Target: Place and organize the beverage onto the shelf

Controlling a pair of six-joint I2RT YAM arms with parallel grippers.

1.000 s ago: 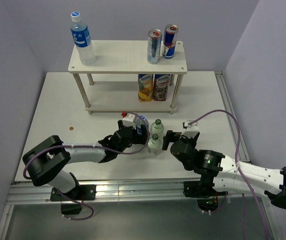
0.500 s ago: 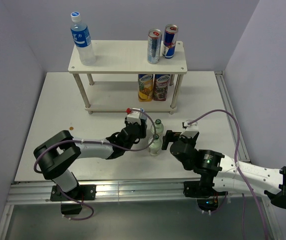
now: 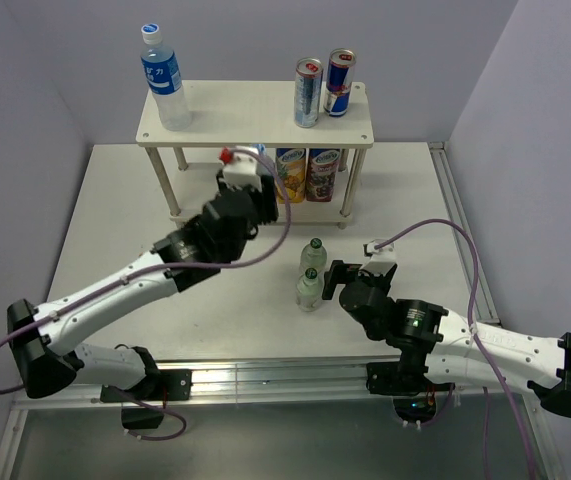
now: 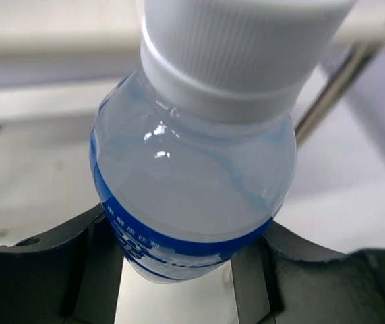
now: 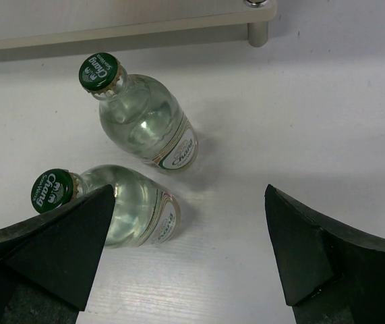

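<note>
Shelf (image 3: 255, 125): small two-tier rack of pale cream boards on slim silver legs, standing at the far middle of the white table (image 3: 115, 220).

Far left of the top board: tall clear water bottle (image 3: 165, 78) with blue label and white cap, upright and alone at that end.

Left gripper (image 3: 243, 185): reached out to the front of the shelf, about level with the top board and just left of the cans there. The wrist view shows its black fingers (image 4: 91, 270) closed narrow on the body of a clear plastic bottle (image 4: 192, 182) with a blue label band and ribbed white cap. The cap end points up. Cannot tell whether the base rests on anything.

Lower board, right part: two printed fruit-pattern cans (image 3: 290, 175) upright, touching side by side.

Top board, right end: slim silver-and-blue can (image 3: 307, 92), and just beside it to the right a blue-and-silver can (image 3: 340, 83) with red markings. Both upright.

Table, near the middle: two small clear glass bottles with green crown caps, both upright, one farther (image 3: 312, 255), one nearer (image 3: 309, 290), close together.

Right gripper (image 3: 337, 278): low over the table, just right of the nearer glass bottle. Jaws spread wide, nothing between them. In the wrist view that bottle sits against the left finger (image 5: 64, 250); contact unclear.
</note>
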